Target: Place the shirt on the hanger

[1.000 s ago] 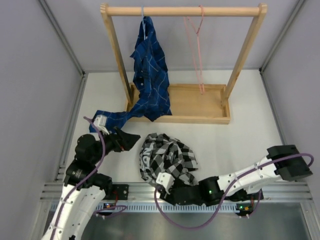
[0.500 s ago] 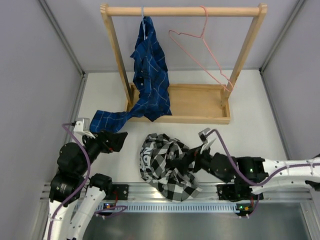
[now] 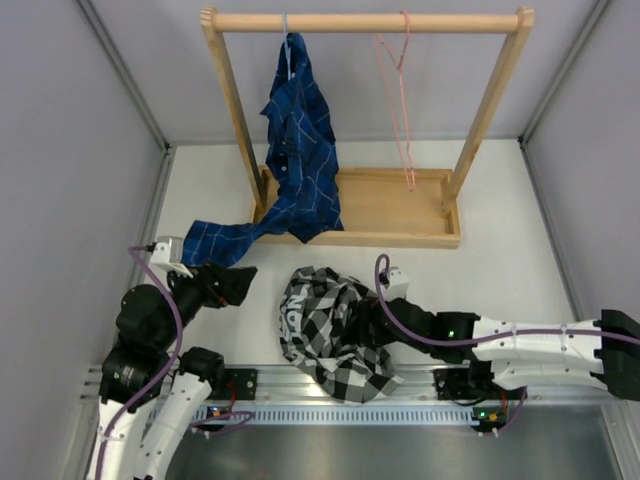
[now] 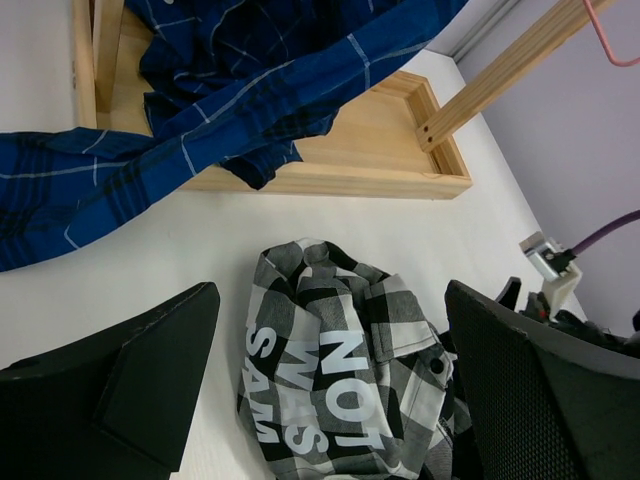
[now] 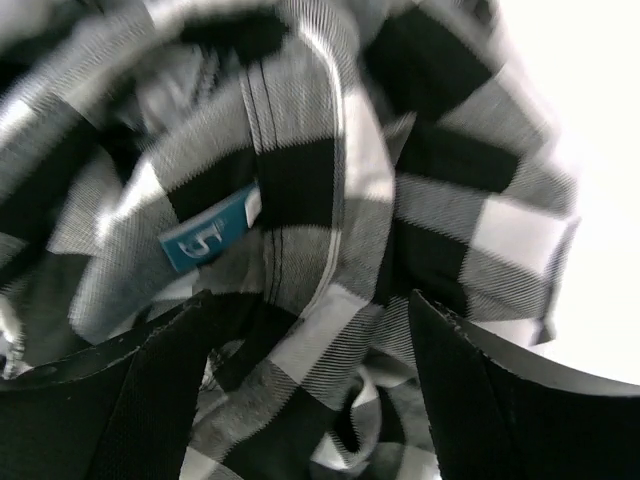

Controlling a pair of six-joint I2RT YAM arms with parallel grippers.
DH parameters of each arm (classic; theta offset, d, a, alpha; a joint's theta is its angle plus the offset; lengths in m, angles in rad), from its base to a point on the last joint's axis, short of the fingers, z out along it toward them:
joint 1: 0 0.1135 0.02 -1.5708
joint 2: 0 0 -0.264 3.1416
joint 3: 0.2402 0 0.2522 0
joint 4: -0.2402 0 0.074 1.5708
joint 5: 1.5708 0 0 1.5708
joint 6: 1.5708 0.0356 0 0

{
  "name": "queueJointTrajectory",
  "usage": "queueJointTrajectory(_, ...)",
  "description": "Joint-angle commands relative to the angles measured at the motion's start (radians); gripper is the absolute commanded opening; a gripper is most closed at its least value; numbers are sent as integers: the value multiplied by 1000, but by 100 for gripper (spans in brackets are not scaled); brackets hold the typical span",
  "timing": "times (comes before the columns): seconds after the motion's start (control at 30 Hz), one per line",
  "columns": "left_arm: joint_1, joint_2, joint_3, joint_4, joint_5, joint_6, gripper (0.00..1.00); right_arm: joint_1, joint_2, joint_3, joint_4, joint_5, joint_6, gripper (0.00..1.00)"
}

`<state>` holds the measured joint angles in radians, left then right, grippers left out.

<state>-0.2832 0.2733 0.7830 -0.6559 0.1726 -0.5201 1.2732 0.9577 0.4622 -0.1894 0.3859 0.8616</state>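
The black-and-white check shirt (image 3: 325, 325) lies crumpled on the white table, its pale lettering facing the left wrist view (image 4: 330, 365). The pink hanger (image 3: 398, 90) hangs edge-on from the rack's rod, empty; its tip shows in the left wrist view (image 4: 612, 38). My right gripper (image 3: 366, 322) is at the shirt's right side, jaws open with the collar fabric and a teal label (image 5: 205, 240) between them (image 5: 310, 310). My left gripper (image 3: 243, 283) is open and empty, left of the shirt and facing it (image 4: 330, 400).
A wooden rack (image 3: 365, 20) stands at the back on a tray base (image 3: 385, 205). A dark blue grid shirt (image 3: 300, 130) hangs from its left side, its sleeve (image 3: 220, 238) trailing onto the table near my left gripper. Grey walls enclose the table.
My right arm swung from the shirt's near edge round to its right side and pushed into the fabric. The shirt spread toward the near edge. The hanger swung and now hangs edge-on.
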Motion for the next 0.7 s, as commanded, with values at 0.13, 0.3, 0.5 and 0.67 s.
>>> queueJointTrajectory(0.13,1,17,-7,21,25,20,98,-2,69,-36,301,-134,77,47)
queueJointTrajectory(0.3,-1,24,-2,21,28,25,98,2,3,58,207,-76,-39,0)
queueJointTrajectory(0.5,-1,69,31,42,18,15,98,-2,-135,211,33,88,-339,0)
queueJointTrajectory(0.67,-1,177,116,151,132,-7,98,-3,-177,463,-76,116,-583,0)
